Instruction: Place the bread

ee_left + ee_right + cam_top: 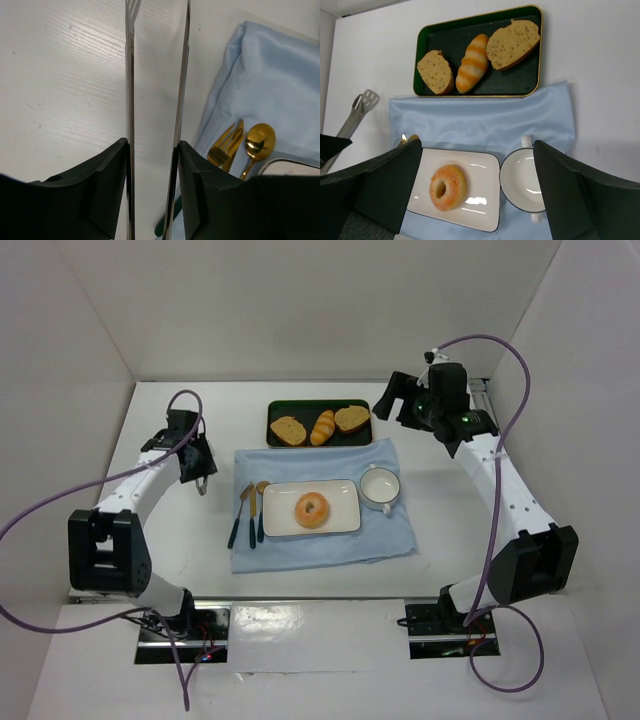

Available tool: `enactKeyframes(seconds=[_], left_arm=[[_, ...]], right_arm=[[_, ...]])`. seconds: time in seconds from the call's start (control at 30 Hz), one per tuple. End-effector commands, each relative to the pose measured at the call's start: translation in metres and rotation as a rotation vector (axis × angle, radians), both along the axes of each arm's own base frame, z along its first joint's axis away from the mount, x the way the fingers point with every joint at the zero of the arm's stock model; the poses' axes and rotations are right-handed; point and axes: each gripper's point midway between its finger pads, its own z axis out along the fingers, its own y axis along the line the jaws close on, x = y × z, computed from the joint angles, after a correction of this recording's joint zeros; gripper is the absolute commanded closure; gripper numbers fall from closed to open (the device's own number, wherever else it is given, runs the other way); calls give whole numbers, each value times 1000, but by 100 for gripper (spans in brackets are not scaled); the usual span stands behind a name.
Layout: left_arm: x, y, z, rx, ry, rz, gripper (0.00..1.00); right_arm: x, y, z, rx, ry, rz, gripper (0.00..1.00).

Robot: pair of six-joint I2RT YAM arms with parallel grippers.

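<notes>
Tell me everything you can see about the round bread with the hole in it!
The bread is a small round ring with a hole in its middle, like a bagel. Its crust looks golden orange-brown, paler and speckled on top. It looks whole, lying flat near the middle of a white rectangular plate with a dark rim. The plate rests on a blue cloth. Only the plate touches the bread.

Left arm: elbow bent outboard, claw (200,470) pointing down, clamped on tongs (130,90). Right arm: extended forward, wrist turned inward, claw (397,400) held high, jaws wide apart.
</notes>
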Motion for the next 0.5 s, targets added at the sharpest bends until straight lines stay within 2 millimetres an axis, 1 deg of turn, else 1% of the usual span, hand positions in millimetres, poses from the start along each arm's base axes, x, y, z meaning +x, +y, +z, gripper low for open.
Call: enactKeyframes(seconds=[0.0, 0.03, 0.07, 0.13, 0.17, 0.23, 0.27, 0.3, 0.33, 0.37, 0.4, 0.43, 0.47], left_arm=[[26, 3, 4, 2, -45, -31, 45], [25, 7, -8, 8, -10, -30, 45], [31, 7, -8, 8, -19, -30, 45], [30, 7, -17, 13, 5, -38, 45], [35, 11, -20, 13, 9, -29, 45], [37, 11, -27, 19, 27, -37, 45], [36, 11, -37, 19, 54, -38, 45], [36, 13, -41, 26, 67, -33, 45], [39, 13, -41, 26, 66, -33, 45], [38, 13, -45, 31, 78, -41, 45], [43, 13, -50, 31, 82, -41, 45], [46, 13, -51, 31, 82, -41, 45], [45, 17, -56, 36, 98, -41, 45]], right_arm=[[-9, -5, 11, -4, -22, 0, 1], [-9, -5, 11, -4, -22, 0, 1], [-8, -9, 11, -4, -22, -9, 1], [-8, -9, 11, -4, -22, -9, 1], [-8, -9, 11, -4, -22, -9, 1], [-7, -13, 11, -4, -22, -18, 1], [-7, -13, 11, -4, -22, -18, 1], [-5, -17, 11, -5, -22, -29, 1], [-5, -17, 11, -5, -22, -29, 1], [-5, -17, 11, -5, -22, -29, 1], [-5, -15, 16, 2, -30, -21, 1], [-5, -15, 16, 2, -30, -21, 1], [-5, -15, 20, 3, -39, -21, 1]])
